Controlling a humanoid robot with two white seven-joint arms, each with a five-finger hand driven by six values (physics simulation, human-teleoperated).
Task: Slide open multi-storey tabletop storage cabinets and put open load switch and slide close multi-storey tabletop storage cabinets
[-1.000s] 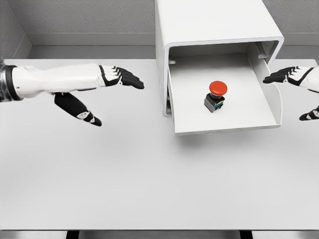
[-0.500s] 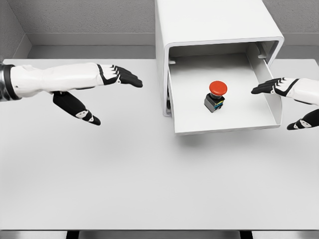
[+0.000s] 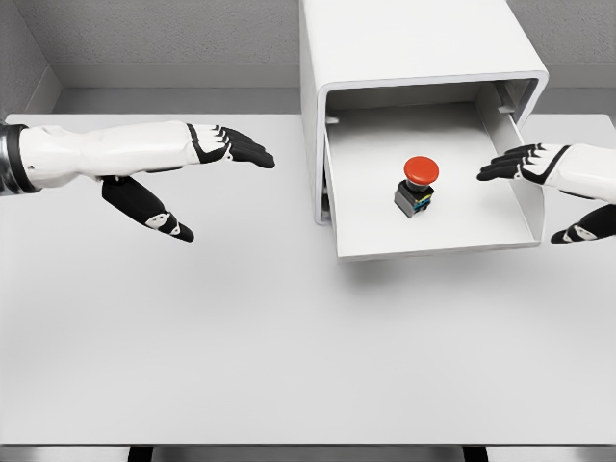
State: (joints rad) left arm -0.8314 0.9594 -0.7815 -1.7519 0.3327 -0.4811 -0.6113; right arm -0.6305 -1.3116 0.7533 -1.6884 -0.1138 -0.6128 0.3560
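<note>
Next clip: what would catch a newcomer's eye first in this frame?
The red mushroom-head push-button switch sitting in the pulled-out white drawer of the white tabletop cabinet. Next, the right hand, open, fingers over the drawer's right wall, and the open left hand over the table at left.

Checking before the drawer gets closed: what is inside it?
One red-capped push-button switch stands on the floor of the open drawer. The drawer's rear runs under the cabinet shell, partly hidden.
</note>
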